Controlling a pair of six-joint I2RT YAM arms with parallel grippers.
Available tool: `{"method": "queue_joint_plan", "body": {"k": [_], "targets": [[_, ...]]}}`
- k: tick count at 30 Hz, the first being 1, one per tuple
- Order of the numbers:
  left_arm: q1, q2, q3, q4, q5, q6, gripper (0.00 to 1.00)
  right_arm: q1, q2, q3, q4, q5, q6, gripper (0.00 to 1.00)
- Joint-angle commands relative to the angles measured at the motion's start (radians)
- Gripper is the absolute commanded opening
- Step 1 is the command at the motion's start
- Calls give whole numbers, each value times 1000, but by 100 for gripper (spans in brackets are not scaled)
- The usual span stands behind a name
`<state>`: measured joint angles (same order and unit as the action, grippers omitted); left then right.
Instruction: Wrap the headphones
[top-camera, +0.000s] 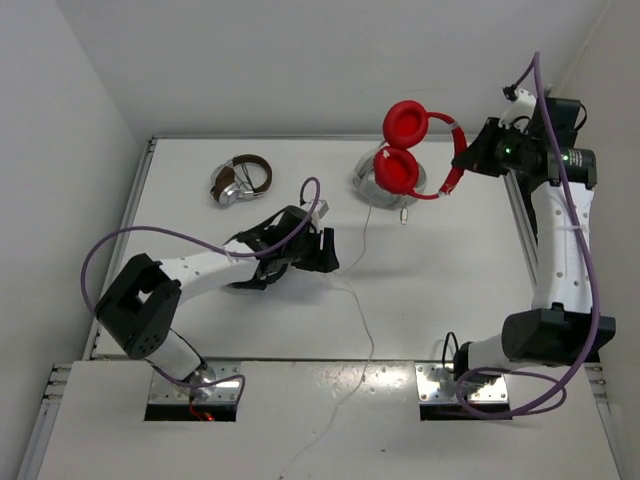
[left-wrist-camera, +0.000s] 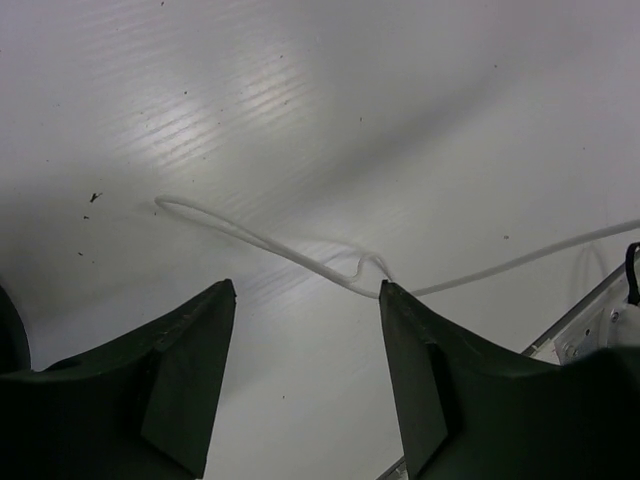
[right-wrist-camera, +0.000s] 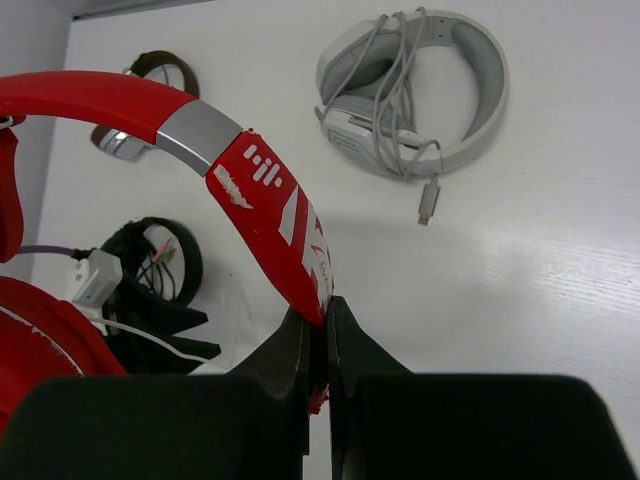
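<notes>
The right claw (right-wrist-camera: 322, 325) clamps the thin, glossy headband (right-wrist-camera: 272, 200) of the red headphones (top-camera: 404, 126), while the left claw (left-wrist-camera: 306, 292) stands open above the thin white cable (left-wrist-camera: 262, 240), whose ends are cut off.

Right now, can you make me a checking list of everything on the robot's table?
Surface: white table, a few dark specks.
Job's things: red headphones held up off the table; their white cable trails across it.
Clutter: grey-white headphones with a wound cord; brown and silver headphones; a black headphone-like thing under the left arm.
Grippers: right claw shut on the red headband; left claw open, low over the white cable.
Cables: purple cables loop along both arms.
Surroundings: plain white walls.
</notes>
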<state>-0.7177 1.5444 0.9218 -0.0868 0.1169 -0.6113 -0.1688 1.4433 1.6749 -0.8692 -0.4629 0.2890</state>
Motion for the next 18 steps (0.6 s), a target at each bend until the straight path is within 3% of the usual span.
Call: {"method": "queue_joint_plan", "body": {"k": [1, 6, 10, 14, 18], "targets": [[14, -75, -27, 30, 15, 34, 65, -61, -40, -10, 94, -210, 62, 0], [44, -96, -9, -2, -43, 238, 79, -31, -40, 34, 18, -270, -62, 0], [121, -147, -27, 7, 48, 335, 85, -12, -31, 59, -54, -327, -145, 0], [143, -245, -96, 25, 130, 381, 93, -32, -31, 30, -7, -324, -96, 0], [52, -312, -152, -16, 139, 340, 91, -89, -63, -52, 125, -335, 59, 0]]}}
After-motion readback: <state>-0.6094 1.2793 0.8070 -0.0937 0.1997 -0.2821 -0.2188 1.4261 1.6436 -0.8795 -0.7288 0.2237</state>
